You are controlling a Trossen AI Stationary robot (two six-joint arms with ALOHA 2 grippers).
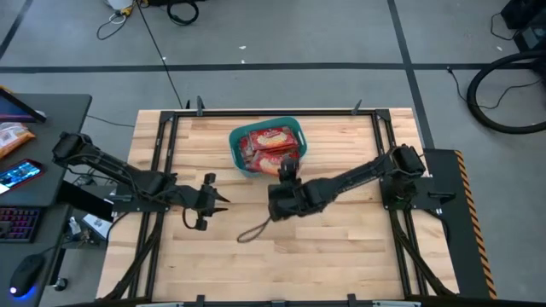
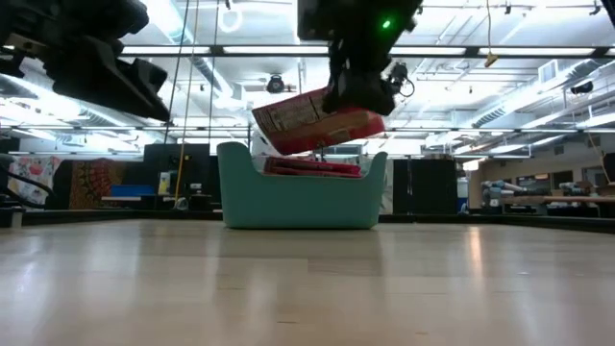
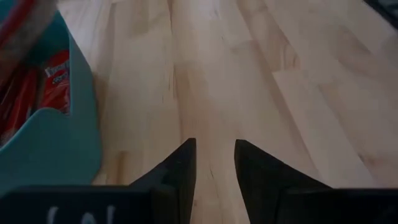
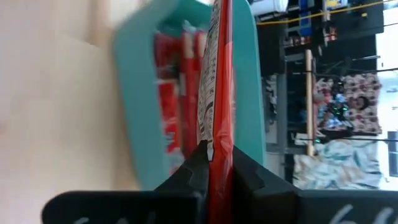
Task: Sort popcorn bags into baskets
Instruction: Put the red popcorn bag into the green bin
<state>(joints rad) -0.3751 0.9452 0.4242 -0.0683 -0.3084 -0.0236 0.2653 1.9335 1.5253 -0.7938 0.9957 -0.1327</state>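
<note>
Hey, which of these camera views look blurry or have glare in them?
Right wrist view: the basket and packets inside are smeared. Left wrist view: the basket edge is soft. Low view: bright ceiling strip lights glare behind the held bag. High view: evenly lit, no obvious glare.

The teal basket [image 3: 53,134] is running off the left wrist picture's edge, its packets [image 3: 57,81] showing only as red slivers. From above, the right hand [image 1: 288,167] is covering part of the basket's front rim. The held popcorn bag [image 4: 219,81] is showing edge-on, print unreadable. The packets in the basket cannot be counted in any view.
</note>
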